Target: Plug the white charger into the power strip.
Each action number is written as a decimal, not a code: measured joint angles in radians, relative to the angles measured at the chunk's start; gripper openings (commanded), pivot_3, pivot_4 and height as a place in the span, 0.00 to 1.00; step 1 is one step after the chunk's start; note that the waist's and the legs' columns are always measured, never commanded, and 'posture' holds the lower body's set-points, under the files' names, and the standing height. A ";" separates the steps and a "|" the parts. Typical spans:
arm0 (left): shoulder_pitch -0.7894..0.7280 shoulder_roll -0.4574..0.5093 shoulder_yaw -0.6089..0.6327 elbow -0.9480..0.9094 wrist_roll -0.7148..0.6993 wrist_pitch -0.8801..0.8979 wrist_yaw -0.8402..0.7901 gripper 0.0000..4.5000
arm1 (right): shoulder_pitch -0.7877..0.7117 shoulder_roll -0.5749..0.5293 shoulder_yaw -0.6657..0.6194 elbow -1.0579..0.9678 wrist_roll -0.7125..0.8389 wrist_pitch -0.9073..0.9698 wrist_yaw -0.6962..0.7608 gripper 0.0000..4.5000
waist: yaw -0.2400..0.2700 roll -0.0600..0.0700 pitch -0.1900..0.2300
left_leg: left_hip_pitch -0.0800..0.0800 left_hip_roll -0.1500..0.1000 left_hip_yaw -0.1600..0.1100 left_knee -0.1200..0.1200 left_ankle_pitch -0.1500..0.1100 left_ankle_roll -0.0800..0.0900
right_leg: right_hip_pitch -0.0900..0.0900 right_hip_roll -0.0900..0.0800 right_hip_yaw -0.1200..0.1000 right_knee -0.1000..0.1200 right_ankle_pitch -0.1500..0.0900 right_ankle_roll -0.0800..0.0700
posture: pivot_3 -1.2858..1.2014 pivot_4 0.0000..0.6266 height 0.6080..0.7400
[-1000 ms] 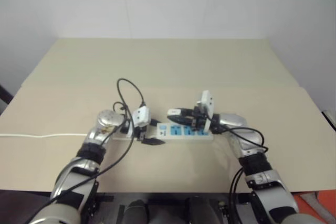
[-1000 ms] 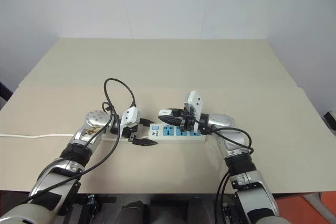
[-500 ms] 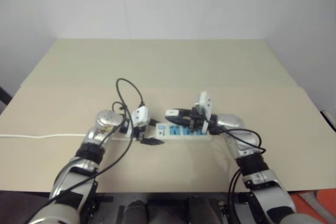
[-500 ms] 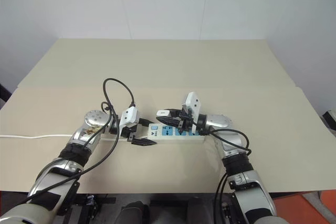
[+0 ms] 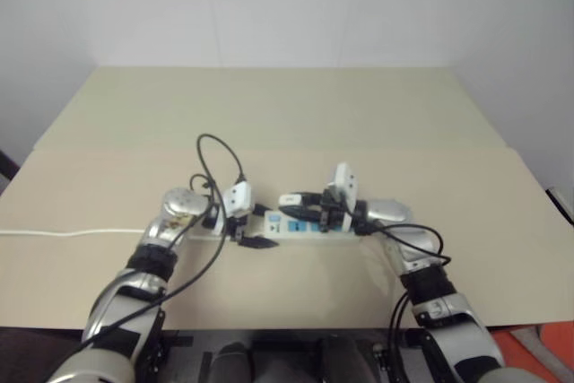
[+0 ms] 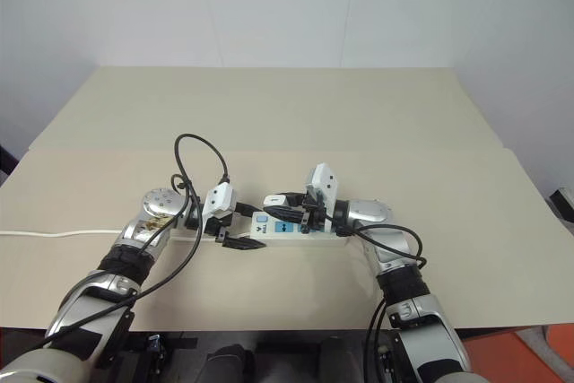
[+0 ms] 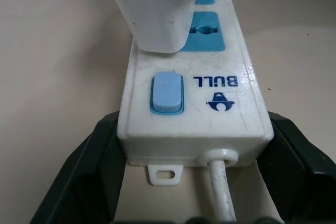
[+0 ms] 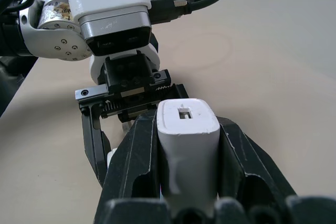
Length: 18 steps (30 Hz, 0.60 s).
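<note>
My two head cameras look forward and down from above the near edge of the bench [image 5: 287, 114], with the power strip [image 6: 296, 232] near the middle of both. My left wrist camera sits very close to the power strip's switch end, looking along its length. My right wrist camera looks along my fingers [image 8: 139, 166], level over the bench, facing my left wrist.
</note>
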State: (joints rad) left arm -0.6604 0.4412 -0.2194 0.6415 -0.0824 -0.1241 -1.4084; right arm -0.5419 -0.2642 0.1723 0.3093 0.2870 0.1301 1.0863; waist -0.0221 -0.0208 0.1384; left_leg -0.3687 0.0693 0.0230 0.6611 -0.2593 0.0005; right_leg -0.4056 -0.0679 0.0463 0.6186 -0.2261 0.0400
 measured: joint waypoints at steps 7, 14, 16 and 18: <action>0.000 0.003 0.000 0.000 0.000 0.003 0.000 0.73 | -0.006 0.005 0.000 0.023 0.000 -0.020 0.004 0.26 | -0.003 0.000 0.000 | 0.001 0.000 0.000 0.000 0.000 0.000 | 0.000 0.000 0.000 0.001 0.000 0.000 | 0.52 0.24 1.00; 0.009 0.008 0.000 -0.025 0.000 0.022 0.001 0.73 | -0.024 -0.004 -0.002 0.061 0.001 -0.058 0.037 0.26 | -0.003 0.000 0.000 | 0.000 0.000 0.000 0.000 0.000 0.000 | 0.000 0.000 0.000 0.001 -0.001 -0.001 | 0.52 0.24 1.00; 0.013 0.009 0.000 -0.032 -0.001 0.025 0.002 0.73 | -0.028 -0.007 0.000 0.073 0.001 -0.073 0.051 0.26 | -0.003 0.000 0.000 | 0.000 0.000 0.000 -0.001 0.000 0.000 | 0.000 0.000 0.000 0.001 -0.001 -0.001 | 0.52 0.24 1.00; 0.014 0.009 -0.002 -0.039 -0.002 0.029 0.001 0.73 | -0.033 -0.016 0.003 0.087 0.001 -0.084 0.069 0.26 | -0.002 0.000 0.000 | 0.000 0.000 0.000 -0.001 0.000 0.000 | 0.000 0.000 0.000 0.000 -0.001 -0.001 | 0.52 0.24 1.00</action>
State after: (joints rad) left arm -0.6462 0.4502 -0.2210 0.6030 -0.0840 -0.0952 -1.4073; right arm -0.5753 -0.2798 0.1758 0.3960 0.2882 0.0462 1.1554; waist -0.0236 -0.0208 0.1384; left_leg -0.3686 0.0693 0.0227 0.6603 -0.2594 0.0007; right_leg -0.4056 -0.0677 0.0463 0.6185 -0.2268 0.0391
